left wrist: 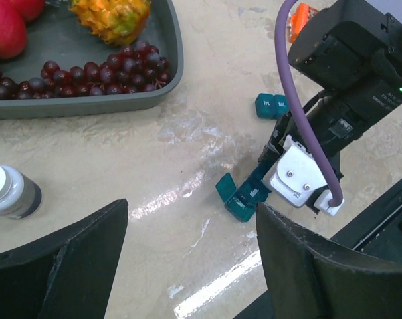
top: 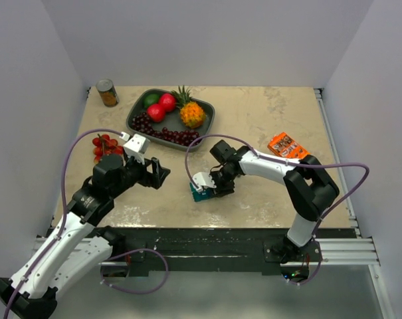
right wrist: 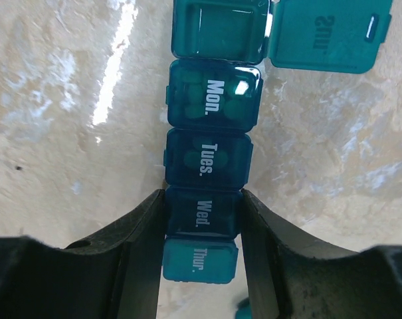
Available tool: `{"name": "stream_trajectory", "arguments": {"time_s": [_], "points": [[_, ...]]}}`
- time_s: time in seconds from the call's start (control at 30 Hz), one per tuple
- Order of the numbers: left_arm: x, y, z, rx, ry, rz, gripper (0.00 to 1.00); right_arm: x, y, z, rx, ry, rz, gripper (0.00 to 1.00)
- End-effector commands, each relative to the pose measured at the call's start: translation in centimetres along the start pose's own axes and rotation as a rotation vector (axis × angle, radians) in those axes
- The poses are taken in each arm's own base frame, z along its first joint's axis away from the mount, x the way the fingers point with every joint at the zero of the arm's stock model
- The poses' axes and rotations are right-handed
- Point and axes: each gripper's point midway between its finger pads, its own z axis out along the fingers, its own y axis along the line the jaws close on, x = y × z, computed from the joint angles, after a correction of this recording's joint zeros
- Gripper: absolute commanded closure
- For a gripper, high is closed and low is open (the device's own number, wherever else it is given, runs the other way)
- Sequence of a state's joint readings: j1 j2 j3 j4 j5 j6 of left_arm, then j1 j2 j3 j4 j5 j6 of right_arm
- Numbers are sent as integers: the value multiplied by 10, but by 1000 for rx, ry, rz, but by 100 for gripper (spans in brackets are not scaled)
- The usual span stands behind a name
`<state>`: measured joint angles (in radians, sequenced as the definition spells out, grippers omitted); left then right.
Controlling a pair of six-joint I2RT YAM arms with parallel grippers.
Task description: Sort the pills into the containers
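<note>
A teal strip of containers (right wrist: 207, 159) lies on the table, labelled by day. Its end cube (right wrist: 217, 30) is open and empty, with the lid (right wrist: 327, 33) flipped aside. The Mon cube (right wrist: 214, 93) and the Tues cube show round pills through their lids. My right gripper (right wrist: 202, 226) is shut on the Wed cube of the strip (top: 199, 194). A second short strip (left wrist: 270, 105) lies beyond it. My left gripper (left wrist: 194, 266) is open and empty, just left of the strip (left wrist: 244, 201).
A dark grey fruit tray (top: 135, 119) with grapes stands at the back. A small bottle with a white cap (left wrist: 8, 193) is at the left. A can (top: 107, 93), red fruit (top: 104, 147) and an orange packet (top: 287, 145) lie around.
</note>
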<state>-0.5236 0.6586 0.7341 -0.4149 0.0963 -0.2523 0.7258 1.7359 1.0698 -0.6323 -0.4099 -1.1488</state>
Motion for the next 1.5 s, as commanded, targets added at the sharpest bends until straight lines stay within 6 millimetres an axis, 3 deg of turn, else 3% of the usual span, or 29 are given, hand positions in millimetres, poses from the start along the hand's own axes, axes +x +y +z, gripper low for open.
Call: {"name": "stream_trajectory", "arguments": {"time_s": [0.0,0.1,0.17,0.27,0.4,0.57,0.63,0.7,0.73,0.77,0.9,1.0,1.1,1.17,1.33,1.47], "points": [[-19,1,-15,-29,-38,-25,18,14,-19,-3,-23,104,-156,63],[-23,2,-21,-43,-48,-26,18,19,-33,-6,-26,133,-162,57],[-28,3,-24,-53,-56,-24,17,23,-39,-4,-37,160,-151,39],[-29,4,-26,-65,-46,-25,17,22,-46,-7,-60,178,-132,22],[-28,6,-29,-83,-34,-42,17,9,-65,-19,36,148,-135,9],[-26,28,-34,-237,8,-109,13,-20,-78,-53,131,48,-92,9],[-18,44,-36,-345,58,-146,10,-40,-83,-79,227,-19,-51,9],[-5,57,-37,-437,119,-163,9,-56,-77,-103,299,-103,25,2],[-5,60,-39,-462,130,-171,6,-68,-89,-113,379,-160,54,1],[5,65,-39,-501,168,-189,4,-75,-86,-119,399,-229,179,1],[24,99,-55,-769,220,-250,1,-89,-58,-119,282,-420,308,1],[29,112,-62,-885,214,-288,1,-81,-53,-115,258,-444,335,1],[28,127,-58,-947,165,-295,1,-77,-56,-115,268,-447,346,1],[30,148,-55,-1006,177,-293,1,-73,-55,-113,261,-448,358,1],[49,191,-53,-1059,218,-382,1,-69,-54,-116,280,-451,350,1],[59,212,-53,-1077,232,-422,2,-68,-54,-120,285,-461,346,1]]}}
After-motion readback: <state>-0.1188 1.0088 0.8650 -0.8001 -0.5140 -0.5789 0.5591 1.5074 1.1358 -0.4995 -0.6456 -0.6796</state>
